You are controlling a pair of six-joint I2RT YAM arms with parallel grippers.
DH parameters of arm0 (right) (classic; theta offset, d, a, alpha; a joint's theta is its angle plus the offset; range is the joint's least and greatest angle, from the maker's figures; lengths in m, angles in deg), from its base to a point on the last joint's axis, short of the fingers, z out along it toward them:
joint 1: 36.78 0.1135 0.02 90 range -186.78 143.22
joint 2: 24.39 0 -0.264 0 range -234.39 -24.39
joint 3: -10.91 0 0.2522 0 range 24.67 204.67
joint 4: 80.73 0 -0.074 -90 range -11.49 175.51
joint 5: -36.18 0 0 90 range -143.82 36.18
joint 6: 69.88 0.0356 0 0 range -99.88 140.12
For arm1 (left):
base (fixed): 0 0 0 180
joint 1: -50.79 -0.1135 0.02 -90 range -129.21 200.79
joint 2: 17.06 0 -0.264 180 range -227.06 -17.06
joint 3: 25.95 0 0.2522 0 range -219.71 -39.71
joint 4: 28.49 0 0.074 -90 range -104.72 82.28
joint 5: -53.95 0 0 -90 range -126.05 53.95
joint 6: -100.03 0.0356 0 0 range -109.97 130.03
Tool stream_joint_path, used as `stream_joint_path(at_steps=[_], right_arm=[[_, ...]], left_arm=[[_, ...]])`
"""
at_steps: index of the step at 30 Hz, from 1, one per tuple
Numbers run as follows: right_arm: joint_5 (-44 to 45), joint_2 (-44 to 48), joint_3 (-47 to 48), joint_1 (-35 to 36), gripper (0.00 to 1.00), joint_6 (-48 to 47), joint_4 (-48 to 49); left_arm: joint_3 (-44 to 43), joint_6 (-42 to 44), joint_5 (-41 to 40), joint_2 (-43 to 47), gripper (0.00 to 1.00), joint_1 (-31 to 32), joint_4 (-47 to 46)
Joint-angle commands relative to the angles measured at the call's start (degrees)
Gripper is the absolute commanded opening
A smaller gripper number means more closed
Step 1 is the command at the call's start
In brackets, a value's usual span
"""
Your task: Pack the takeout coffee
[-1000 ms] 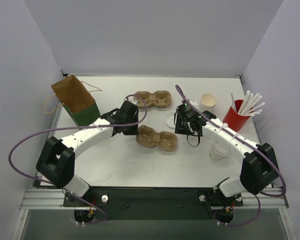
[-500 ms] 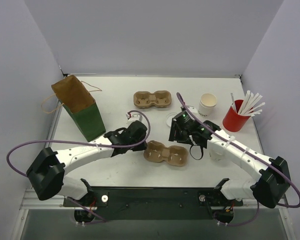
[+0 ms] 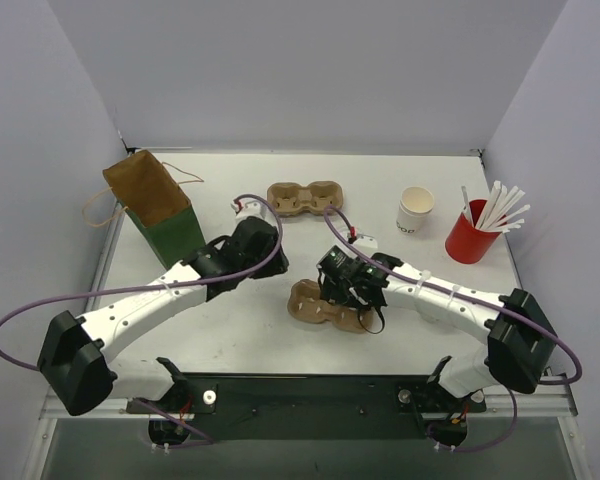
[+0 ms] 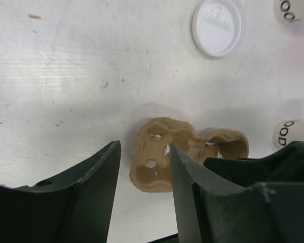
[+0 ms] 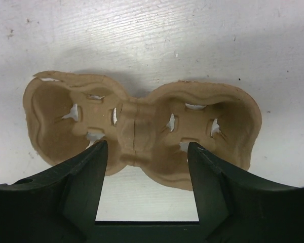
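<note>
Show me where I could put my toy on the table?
Bare table lies near the front, between the two arms, before the near carrier. Another strip runs along the back, behind the far carrier and cup. The middle is crowded: left tool and right tool by the near carrier.

The carrier (image 5: 142,131) is tan, the cup (image 3: 415,210) white, the bag (image 3: 180,240) green

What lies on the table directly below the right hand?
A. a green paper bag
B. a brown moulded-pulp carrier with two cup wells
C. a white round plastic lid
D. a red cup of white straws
B: the right wrist view shows the brown moulded-pulp carrier, both wells empty, between the open fingers of the right hand.
</note>
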Motion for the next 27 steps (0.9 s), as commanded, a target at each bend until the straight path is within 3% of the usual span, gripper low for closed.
stream_joint_path(at_steps=[1,14,21,24,27], right_arm=[[2.15,-2.84,0.14,0.66,0.59,4.52,0.34],[1.1,-13.04,4.1,2.86,0.58,3.82,1.05],[0.92,-15.6,4.54,2.86,0.52,2.32,0.87],[1.54,-14.9,4.19,2.77,0.45,1.27,0.87],[1.63,-13.5,4.1,2.86,0.37,-0.4,0.87]], left_arm=[[-4.81,4.43,2.54,4.79,0.54,-4.35,1.98],[-9.73,9.27,5.97,7.87,0.54,-10.41,5.22],[-18.42,10.85,6.24,8.93,0.54,-14.89,10.49],[-21.77,10.68,3.44,9.28,0.52,-18.05,14.62],[-25.73,7.87,-6.3,10.51,0.47,-21.83,19.81]])
